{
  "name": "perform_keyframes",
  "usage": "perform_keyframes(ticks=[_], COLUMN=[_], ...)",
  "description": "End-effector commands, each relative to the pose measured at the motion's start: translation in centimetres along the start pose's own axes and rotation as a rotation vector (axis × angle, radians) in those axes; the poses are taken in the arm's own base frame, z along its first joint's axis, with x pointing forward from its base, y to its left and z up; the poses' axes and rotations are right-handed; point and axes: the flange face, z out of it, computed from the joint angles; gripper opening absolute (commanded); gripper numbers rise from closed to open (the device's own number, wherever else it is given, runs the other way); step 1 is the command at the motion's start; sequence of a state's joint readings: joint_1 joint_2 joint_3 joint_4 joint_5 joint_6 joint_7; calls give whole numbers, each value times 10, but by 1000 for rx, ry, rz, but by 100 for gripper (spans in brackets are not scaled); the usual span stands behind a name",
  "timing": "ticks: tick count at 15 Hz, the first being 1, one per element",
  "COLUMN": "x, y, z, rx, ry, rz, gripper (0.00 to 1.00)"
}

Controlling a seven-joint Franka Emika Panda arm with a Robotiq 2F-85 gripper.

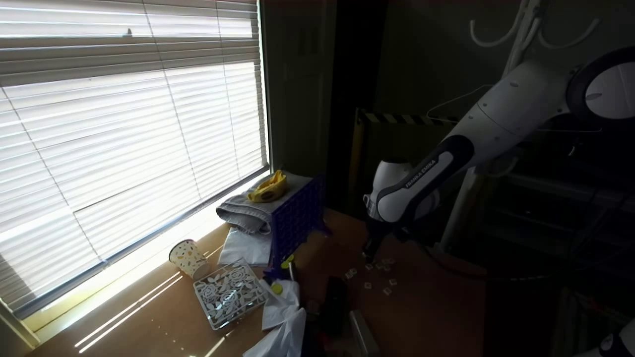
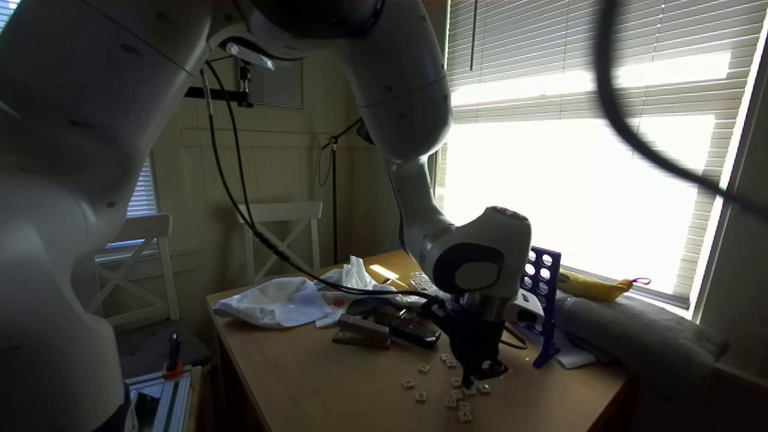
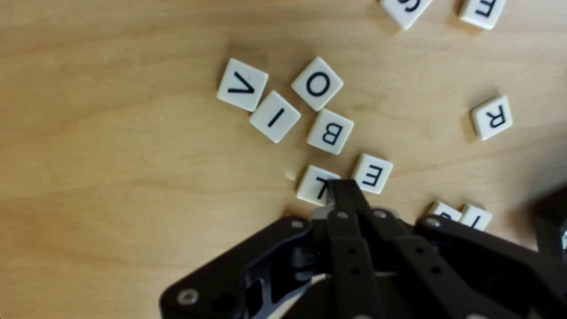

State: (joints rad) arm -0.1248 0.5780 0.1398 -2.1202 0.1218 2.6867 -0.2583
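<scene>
My gripper is shut, its black fingers pressed together and nothing visible between them. The tips point down at the wooden table among several white letter tiles. Closest is a tile with a partly covered letter, overlapped by the fingertips in the wrist view; whether they touch it I cannot tell. Just right of the tips lies an E tile. Beyond them are a B tile, an O tile, an I tile and a V tile. An R tile sits farther right.
A blue upright game frame stands near the gripper. A dark remote-like object, a grey-brown block and a white cloth lie on the table. By the window are a patterned cup, a metal trivet and a yellow pouch on a towel.
</scene>
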Motion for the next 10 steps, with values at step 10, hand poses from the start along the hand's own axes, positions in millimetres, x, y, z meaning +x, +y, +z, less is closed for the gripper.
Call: perform_keyframes(ticks=[10], x=[24], y=[-11], z=[8], rx=[-75], ry=[-119], rz=[-213], gripper=[0])
